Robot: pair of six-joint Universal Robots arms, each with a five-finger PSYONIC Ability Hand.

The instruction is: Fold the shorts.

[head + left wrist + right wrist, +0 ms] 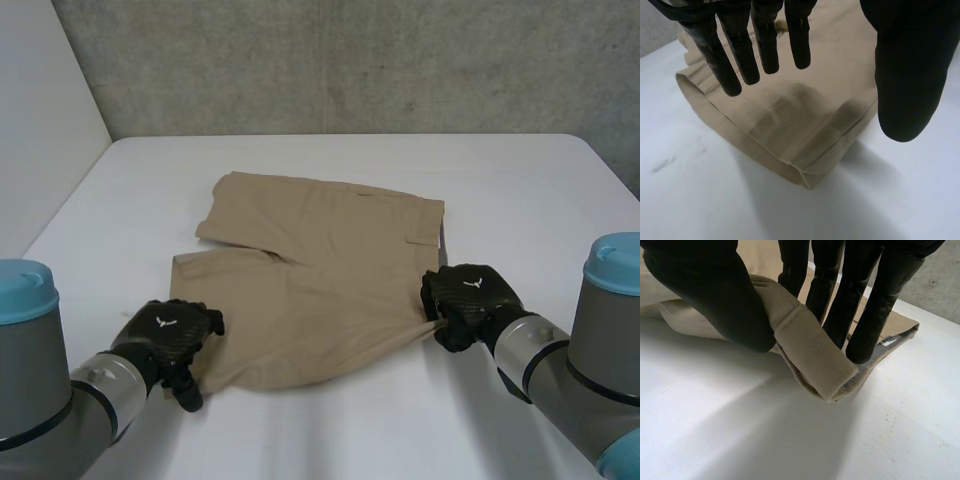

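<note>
Shorts (320, 270): flat on table (520, 180), long axis left-right, legs point left.
Right hand (468, 300): pinching the near waistband corner.
Left hand (170, 330): fingers straight, at near hem corner, possibly touching.

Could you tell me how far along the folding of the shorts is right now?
Done: the shorts lie spread on the table, both legs apart, no fold visible yet. In hand: the right hand pinches the near waistband corner; the left hand hangs open over the near leg's hem corner, not gripping. Left: that grip, then all the folding.
</note>
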